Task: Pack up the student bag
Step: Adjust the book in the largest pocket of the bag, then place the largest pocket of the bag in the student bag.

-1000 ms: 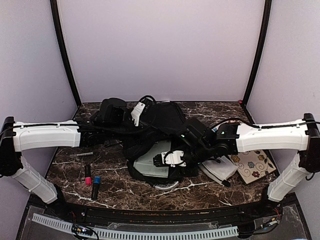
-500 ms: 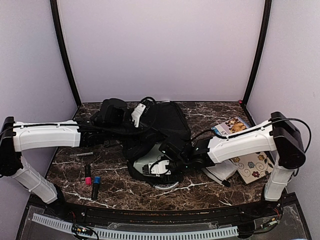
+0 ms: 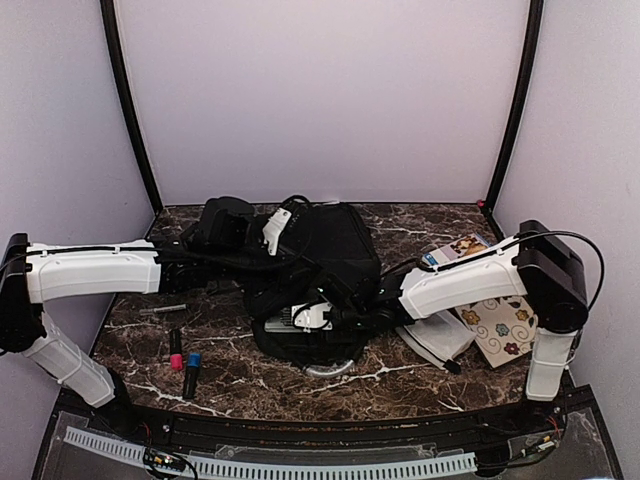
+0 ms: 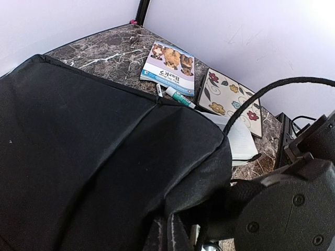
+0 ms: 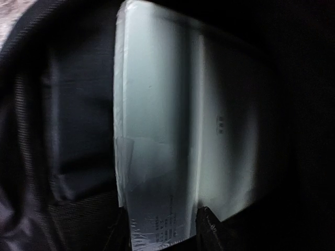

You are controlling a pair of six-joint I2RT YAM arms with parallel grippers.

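The student bag (image 3: 335, 240) lies all around the right gripper (image 5: 165, 230), which is inside its mouth; the left gripper (image 4: 170, 238) is clenched on the bag's fabric edge. The right jaws are closing around a pale wrapped pack (image 5: 157, 130), its long axis pointing straight ahead of the fingers, so I think the push goes forward, deeper into the bag.
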